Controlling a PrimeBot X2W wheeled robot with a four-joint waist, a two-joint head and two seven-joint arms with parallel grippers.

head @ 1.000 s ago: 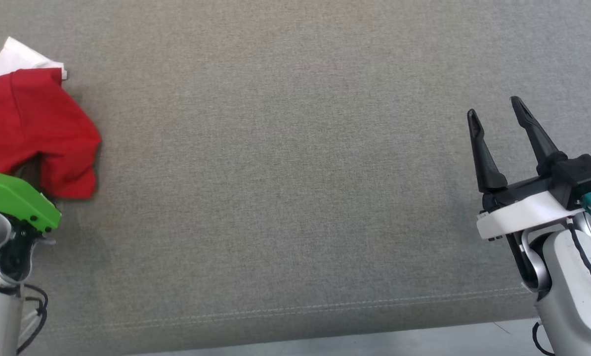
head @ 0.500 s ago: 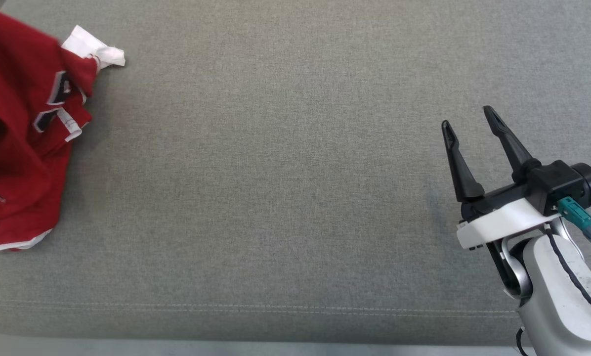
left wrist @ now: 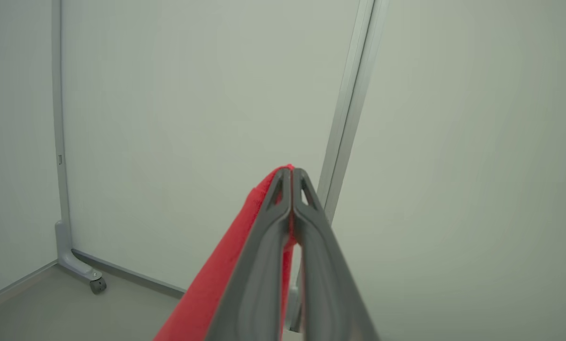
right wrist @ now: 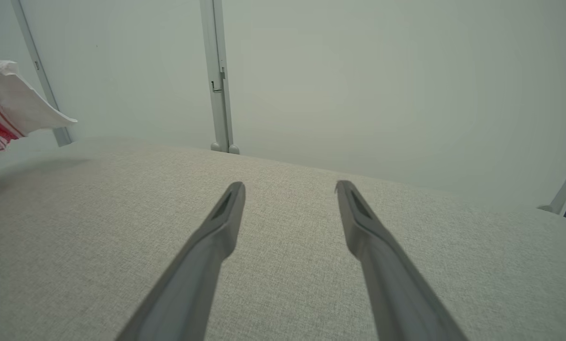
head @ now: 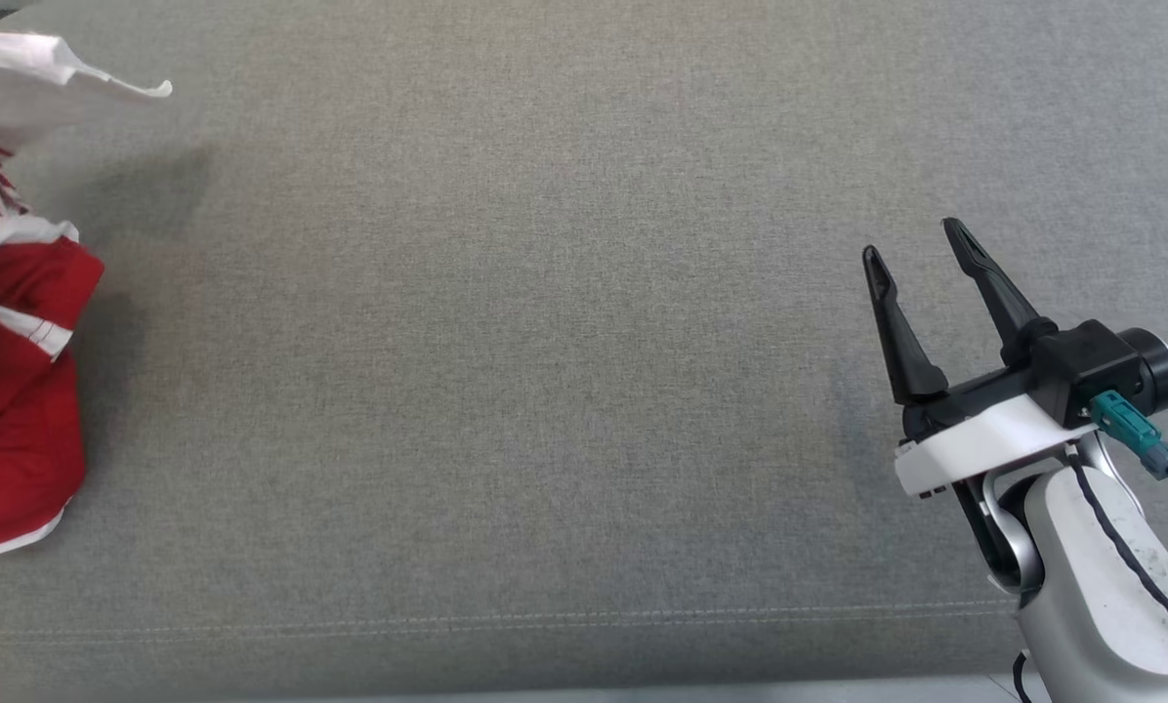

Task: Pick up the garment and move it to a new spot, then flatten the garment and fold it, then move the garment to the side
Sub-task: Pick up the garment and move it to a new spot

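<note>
**A:** Where's everything sitting for you right now?

**B:** Your garment (head: 18, 391) is way over at the left end of the bench (head: 545, 342), with a fold of it pinched between the fingers of your left tool (left wrist: 291, 171). Your right tool (head: 913, 240) hangs over the right side, near the front edge, well apart from the garment, bare bench showing between its spread fingers.

**A:** And behind the bench?

**B:** Wall panels (right wrist: 358, 71), with a post (right wrist: 216, 76) standing just past the far edge.

Grey fabric surface (head: 545, 342) w/ stitched seam (head: 545, 617), pale partition panels (right wrist: 358, 71) behind, metal posts (right wrist: 216, 80) on casters (left wrist: 97, 285), grey floor (left wrist: 37, 317).
</note>
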